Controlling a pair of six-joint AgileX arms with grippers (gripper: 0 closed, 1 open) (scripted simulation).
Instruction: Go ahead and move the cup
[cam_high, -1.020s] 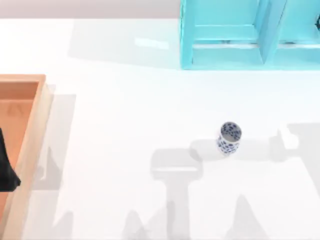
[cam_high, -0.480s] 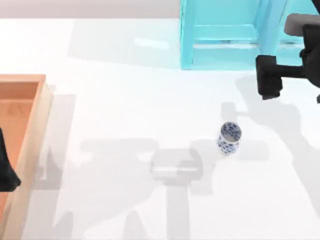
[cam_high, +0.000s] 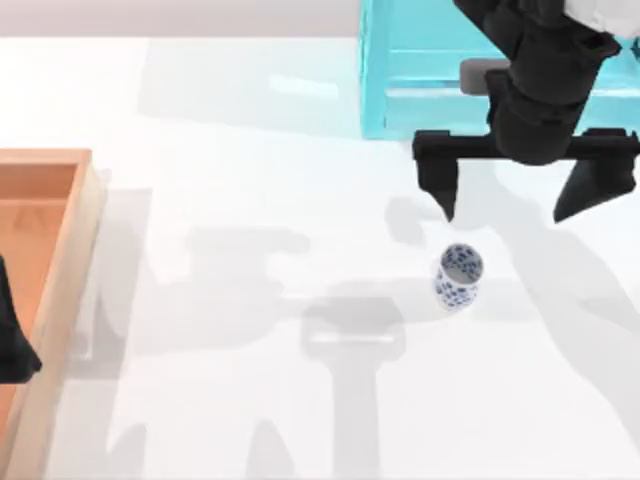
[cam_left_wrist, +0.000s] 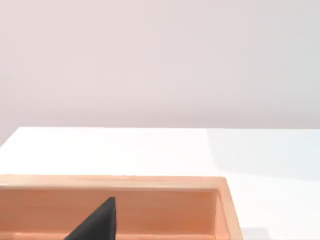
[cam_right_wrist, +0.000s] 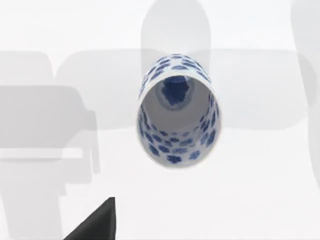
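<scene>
At the far left of the top view our left pincer (cam_high: 12, 345) sits parked over the wooden tray (cam_high: 60, 260); we cannot tell how its jaws stand. The tray lies along the left edge of the white desk (cam_high: 240, 200), and in the left wrist view its pale orange wall (cam_left_wrist: 150, 205) runs across beneath a dark fingertip (cam_left_wrist: 97, 222).

Moving rightward, the cup (cam_high: 459, 276) stands upright on the desk, right of centre, well apart from the tray. It is white with a dark blue floral pattern, mouth upward.

Behind the cup, at the back of the desk, stands a turquoise cabinet (cam_high: 440, 70). In front of the cabinet, our right pincer (cam_high: 518, 203) hangs with its jaws spread wide, its two dark fingers (cam_high: 440, 185) pointing toward the near side of the desk. The cup lies just in front of the pincer, close below the left-hand finger rather than centred between the two, and touches neither.

In the right wrist view, we look into the cup (cam_right_wrist: 176, 112) from above, its blue-marked interior visible, standing free on the desk.
</scene>
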